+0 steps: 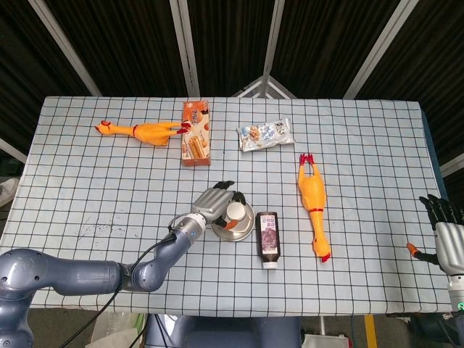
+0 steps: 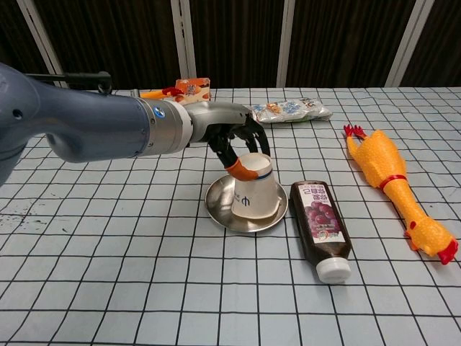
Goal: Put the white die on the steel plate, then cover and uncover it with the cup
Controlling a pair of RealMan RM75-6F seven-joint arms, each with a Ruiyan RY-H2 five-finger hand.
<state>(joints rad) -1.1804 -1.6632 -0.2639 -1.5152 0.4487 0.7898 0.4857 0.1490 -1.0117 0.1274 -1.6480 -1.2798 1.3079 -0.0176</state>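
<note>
Left hand (image 2: 234,140): over the plate, fingers (image 2: 245,170) wrapped around the upper part of the cup, gripping it.
Cup (image 2: 257,196): white paper, upside down on the plate, tilted slightly; rim against the plate's right side.
Plate (image 2: 220,209): steel, near the middle of the desk, closer to the front edge, just left of the bottle.
Die: hidden, cannot tell where it lies.
Right hand (image 1: 449,239): off the desk's right edge near the front corner, fingers spread, holding nothing.
Bottle (image 2: 320,225): dark, lying flat, white cap toward the front edge.
Chickens: 2 rubber ones, 1 (image 1: 314,203) right of the bottle, 1 (image 1: 141,131) near the back left.
Box (image 1: 196,133): by the back edge, touching the left chicken.
Packet (image 1: 265,135): back edge, right of the box.
Desk (image 1: 87,188): checked cloth.
</note>
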